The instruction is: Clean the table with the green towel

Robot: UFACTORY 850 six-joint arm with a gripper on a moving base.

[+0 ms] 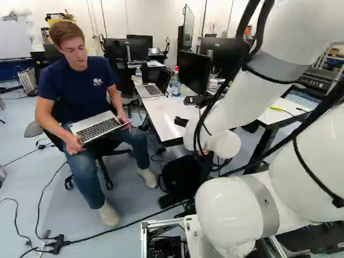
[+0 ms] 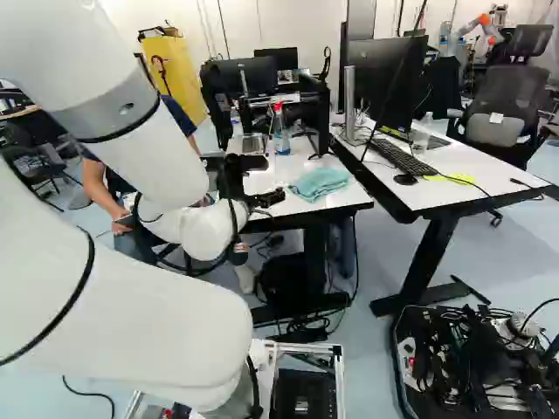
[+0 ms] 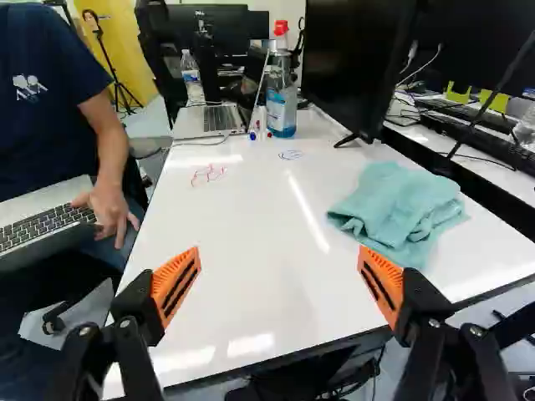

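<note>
Just above and right of the middle of the right base view, the green towel (image 2: 320,183) lies crumpled near the front edge of the white table (image 3: 251,276). Seen from the wrist, the gripper (image 3: 280,257) is spread wide with nothing between its fingers; the towel sits ahead of it and off to the side where the black monitor (image 3: 347,67) stands.

Picking up the towel looks like the step in hand, and the wiping has yet to be done. Shift sideways first, until the raised folds are centred between the fingers, then come down with the fingers astride a thick bunch and close firmly. A pinch of one thin corner would probably slip or leave little cloth to wipe with. Stop the descent just short of the tabletop, as the tips could scrape or press on it.

For the wipe, keep cloth below the fingertips and use light, overlapping strokes over the red scribble (image 3: 208,175) and the blue scribble (image 3: 291,154). The latter lies near the spray bottle (image 3: 282,104), so short strokes there should avoid knocking it. Keep strokes well inside the edge beside the seated person (image 3: 50,109).
</note>
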